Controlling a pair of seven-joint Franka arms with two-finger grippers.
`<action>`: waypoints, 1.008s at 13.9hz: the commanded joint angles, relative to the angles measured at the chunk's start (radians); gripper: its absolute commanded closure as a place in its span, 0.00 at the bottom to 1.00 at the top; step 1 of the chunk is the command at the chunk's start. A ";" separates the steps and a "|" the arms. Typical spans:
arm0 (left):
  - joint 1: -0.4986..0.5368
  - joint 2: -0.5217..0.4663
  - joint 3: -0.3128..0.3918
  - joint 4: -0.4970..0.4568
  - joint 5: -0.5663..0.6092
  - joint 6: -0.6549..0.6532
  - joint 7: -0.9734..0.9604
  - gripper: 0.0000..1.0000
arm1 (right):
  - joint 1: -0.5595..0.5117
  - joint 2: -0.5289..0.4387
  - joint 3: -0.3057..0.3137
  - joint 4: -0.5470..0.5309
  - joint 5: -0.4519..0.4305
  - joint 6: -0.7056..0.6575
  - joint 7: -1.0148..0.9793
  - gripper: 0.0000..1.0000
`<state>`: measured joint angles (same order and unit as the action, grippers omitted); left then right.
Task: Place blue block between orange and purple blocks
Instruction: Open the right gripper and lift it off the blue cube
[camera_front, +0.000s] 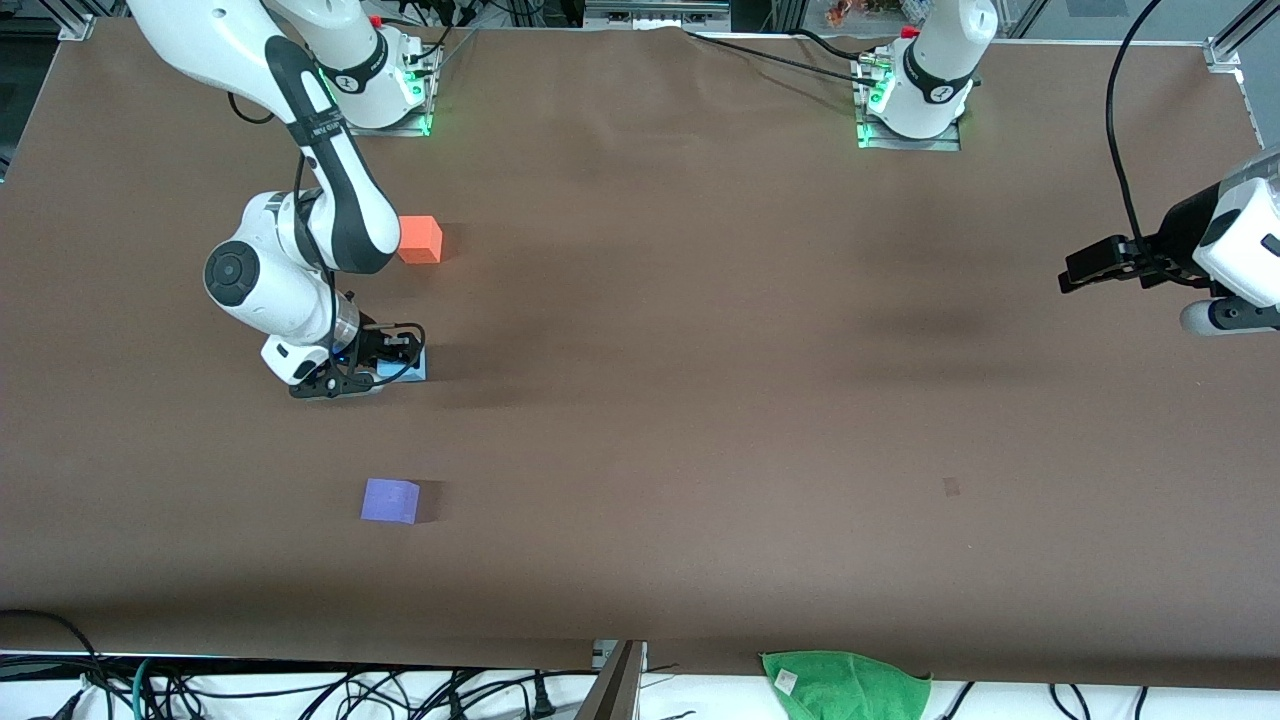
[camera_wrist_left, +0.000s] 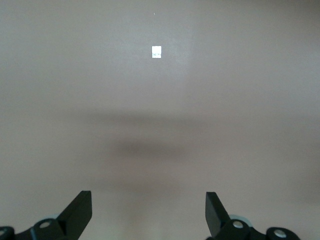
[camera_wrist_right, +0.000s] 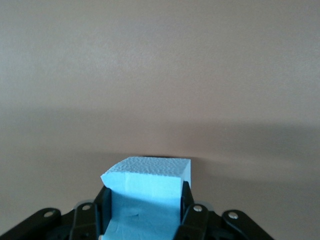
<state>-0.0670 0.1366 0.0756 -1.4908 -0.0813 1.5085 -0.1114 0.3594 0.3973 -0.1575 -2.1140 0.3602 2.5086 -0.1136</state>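
The light blue block (camera_front: 414, 365) sits low at the table between the orange block (camera_front: 420, 240) and the purple block (camera_front: 390, 500), roughly in line with them. My right gripper (camera_front: 400, 362) is shut on it. In the right wrist view the block (camera_wrist_right: 145, 205) fills the gap between the gripper's (camera_wrist_right: 145, 192) two black fingers, which press on both its sides. The orange block lies farther from the front camera and the purple block nearer. My left gripper (camera_front: 1075, 275) waits open and empty over the left arm's end of the table, and its wrist view (camera_wrist_left: 147, 196) shows only bare table.
A green cloth (camera_front: 845, 685) lies at the table's front edge. Cables run along that edge. A small pale mark (camera_wrist_left: 156, 51) is on the brown table surface (camera_front: 700, 400).
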 joint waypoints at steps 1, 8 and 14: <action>0.004 0.003 0.001 0.014 -0.015 -0.016 0.016 0.00 | 0.004 0.009 -0.002 -0.018 0.055 0.036 0.014 0.71; 0.006 0.003 0.003 0.014 -0.021 -0.014 0.018 0.00 | 0.004 0.026 -0.001 -0.018 0.079 0.035 0.034 0.55; 0.007 0.008 0.003 0.014 -0.024 -0.016 0.019 0.00 | 0.004 0.014 -0.004 -0.003 0.077 0.019 0.020 0.00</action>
<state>-0.0665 0.1378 0.0759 -1.4908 -0.0817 1.5085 -0.1114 0.3594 0.4286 -0.1576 -2.1133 0.4138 2.5268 -0.0796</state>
